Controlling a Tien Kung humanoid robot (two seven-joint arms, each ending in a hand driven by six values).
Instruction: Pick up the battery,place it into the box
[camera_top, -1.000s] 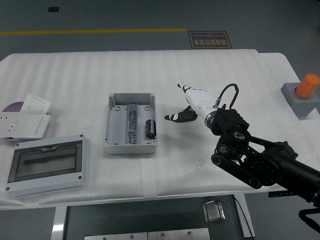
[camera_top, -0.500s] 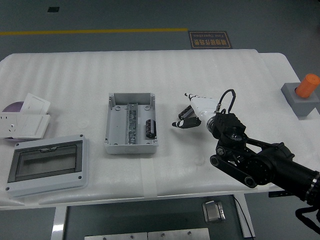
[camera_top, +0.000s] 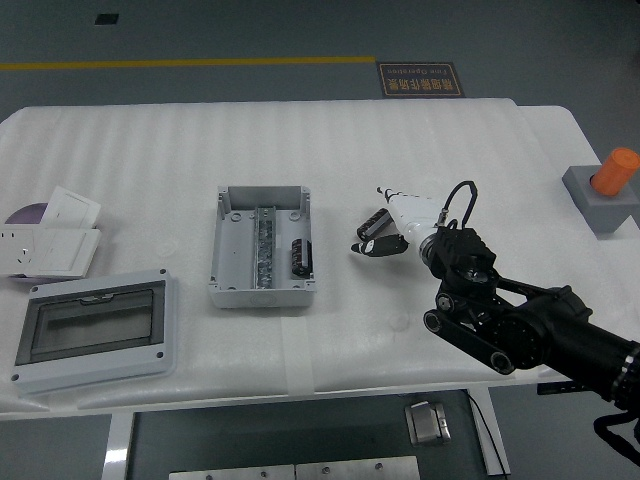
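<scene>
1. Right of the open grey box (camera_top: 262, 248), the robot's right hand (camera_top: 392, 228) reaches in over the white table (camera_top: 150, 160) from the lower right corner.
2. Its dark fingers (camera_top: 380, 245) curl down to the table surface; whether they are clenched on anything I cannot tell.
3. A dark cylindrical battery (camera_top: 372, 222) lies just at the hand's left side, touching or nearly touching the fingers, outside the box.
4. Farther left of the hand, inside the box near its right wall, sits a second dark battery (camera_top: 298, 255).
5. Well left of the hand, at the table's near edge, lies a grey lid with a clear window (camera_top: 93, 328).
6. Far to the hand's right stands a grey block with an orange cylinder (camera_top: 607, 190).
</scene>
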